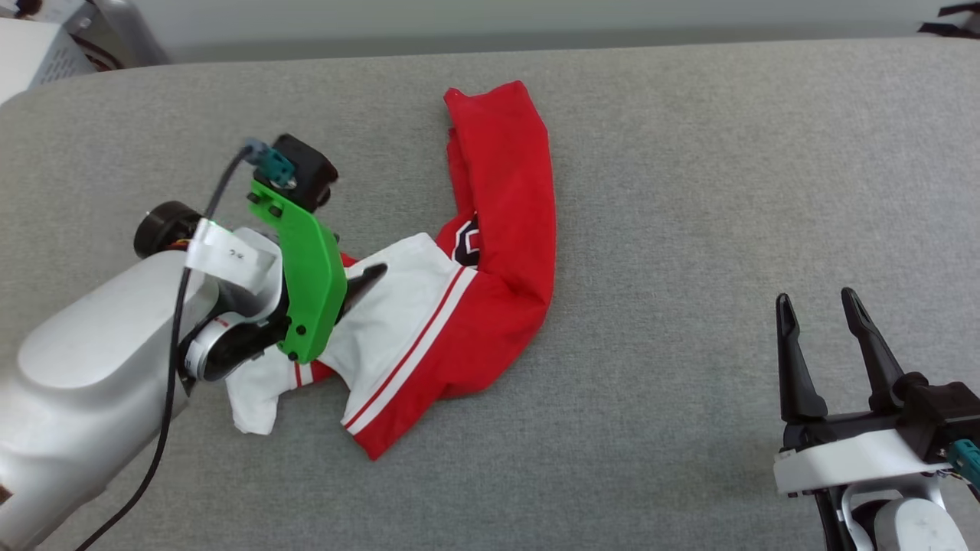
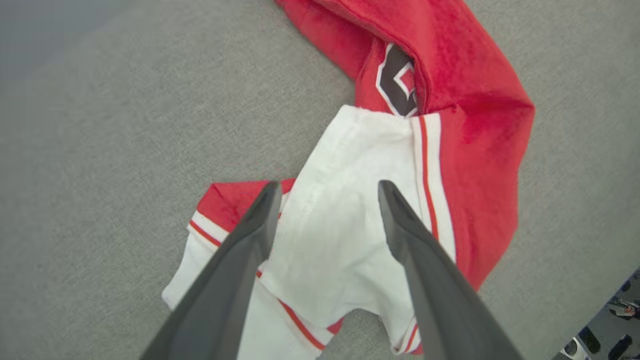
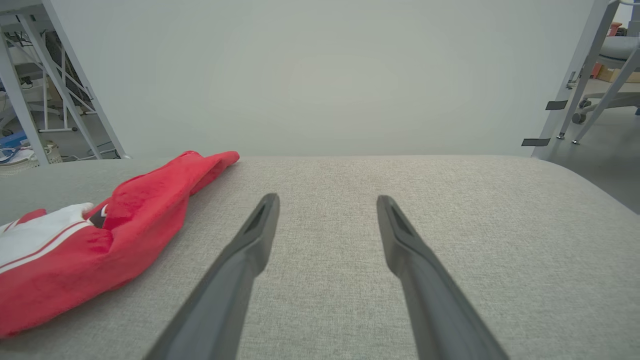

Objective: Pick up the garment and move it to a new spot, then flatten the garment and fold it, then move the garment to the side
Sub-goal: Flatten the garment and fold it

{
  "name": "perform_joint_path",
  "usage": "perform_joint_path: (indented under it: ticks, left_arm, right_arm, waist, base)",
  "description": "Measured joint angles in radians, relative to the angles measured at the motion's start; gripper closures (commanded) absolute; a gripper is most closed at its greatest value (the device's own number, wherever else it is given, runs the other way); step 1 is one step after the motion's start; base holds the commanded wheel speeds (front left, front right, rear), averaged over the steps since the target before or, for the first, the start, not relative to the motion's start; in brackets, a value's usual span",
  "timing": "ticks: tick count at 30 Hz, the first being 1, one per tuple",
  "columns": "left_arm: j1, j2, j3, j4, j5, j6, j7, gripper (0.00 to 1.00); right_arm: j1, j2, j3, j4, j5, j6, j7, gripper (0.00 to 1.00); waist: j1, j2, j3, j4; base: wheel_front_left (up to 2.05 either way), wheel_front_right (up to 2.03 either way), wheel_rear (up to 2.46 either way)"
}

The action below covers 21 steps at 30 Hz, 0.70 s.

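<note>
L gripper (image 2: 327, 184) fingers (image 2: 235, 270) spread apart over white sleeve (image 2: 340, 200) of crumpled red garment (image 2: 480, 150) on grey counter (image 2: 125, 125).

In the head view a green plastic bracket (image 1: 310, 283) hides all but 1 dark fingertip (image 1: 374, 273) of the left hand (image 2: 327, 186) and covers part of the red soft-fabric T-shirt with white sleeves (image 1: 505, 229). A red fold hides part of its dark chest emblem (image 1: 467, 241) (shape unreadable). The right wrist view's left edge cuts the shirt off.
</note>
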Motion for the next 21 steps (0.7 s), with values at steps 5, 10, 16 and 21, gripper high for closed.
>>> perform_joint_path:
  ticks: [5, 10, 16, 21]
  left_arm:
    - [-0.006, -0.05, -0.052, 0.139, 0.0, -0.058, 0.057, 0.0]
    - [-0.003, -0.099, -0.089, 0.258, 0.006, -0.091, 0.093, 0.0]
    - [-0.003, -0.129, -0.081, 0.34, 0.042, -0.128, 0.101, 0.0]
    - [-0.004, -0.149, -0.079, 0.375, 0.088, -0.142, 0.078, 1.0]
  right_arm:
    - [-0.018, 0.0, 0.001, -0.001, 0.001, 0.0, 0.0, 0.0]
    - [-0.029, 0.0, 0.001, -0.002, 0.001, 0.0, 0.0, 0.0]
    - [-0.039, 0.0, 0.002, -0.002, 0.001, 0.0, 0.0, 0.0]
    - [-0.039, 0.0, -0.009, -0.001, 0.001, 0.0, 0.0, 0.0]
  waist:
    - [0.0, 0.0, 0.032, -0.024]
    - [0.0, 0.0, 0.068, -0.048]
    - [0.0, 0.0, 0.102, -0.069]
    - [0.0, 0.0, 0.1, -0.07]
  base:
    - [0.0, 0.0, 0.0]
    - [0.0, 0.0, 0.0]
    - [0.0, 0.0, 0.0]
    - [0.0, 0.0, 0.0]
